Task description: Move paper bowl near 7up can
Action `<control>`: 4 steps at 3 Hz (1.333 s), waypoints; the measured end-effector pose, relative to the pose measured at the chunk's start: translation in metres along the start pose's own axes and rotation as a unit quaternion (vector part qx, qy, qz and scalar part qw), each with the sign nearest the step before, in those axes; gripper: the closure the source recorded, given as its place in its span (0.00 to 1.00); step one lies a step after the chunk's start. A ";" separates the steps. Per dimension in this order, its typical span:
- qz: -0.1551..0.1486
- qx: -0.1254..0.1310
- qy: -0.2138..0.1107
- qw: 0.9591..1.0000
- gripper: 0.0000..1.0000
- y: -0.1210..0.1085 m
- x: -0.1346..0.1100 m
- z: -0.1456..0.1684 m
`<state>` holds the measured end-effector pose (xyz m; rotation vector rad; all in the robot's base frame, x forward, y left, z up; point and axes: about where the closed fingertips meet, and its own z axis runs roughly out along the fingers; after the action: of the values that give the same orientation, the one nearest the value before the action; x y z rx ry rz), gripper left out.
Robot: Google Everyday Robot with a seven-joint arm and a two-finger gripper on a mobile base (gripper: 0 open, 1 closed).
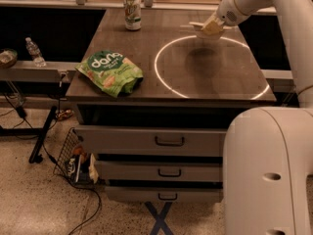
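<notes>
The paper bowl (204, 29) is off-white and shallow. It hangs above the right part of the table, and its shadow lies on the top below it. My gripper (213, 27) is shut on the bowl's front rim and holds it level. The 7up can (132, 12) stands upright at the far left of the table top, well to the left of the bowl.
A green chip bag (110, 72) lies at the table's front left. A white ring (168, 80) is marked on the dark table top (146, 48). A water bottle (35, 52) and a small dark bowl (7, 58) sit on a low shelf to the left. Drawers (168, 141) face front.
</notes>
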<state>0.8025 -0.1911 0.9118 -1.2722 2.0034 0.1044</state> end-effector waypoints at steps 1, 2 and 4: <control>0.000 0.000 0.000 1.000 1.00 0.000 0.000 0.000; -0.021 0.010 -0.033 0.999 1.00 -0.006 -0.022 0.011; -0.093 0.026 -0.127 0.987 1.00 -0.006 -0.100 0.035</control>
<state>0.8496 -0.1044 0.9508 -1.3347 1.6545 0.1164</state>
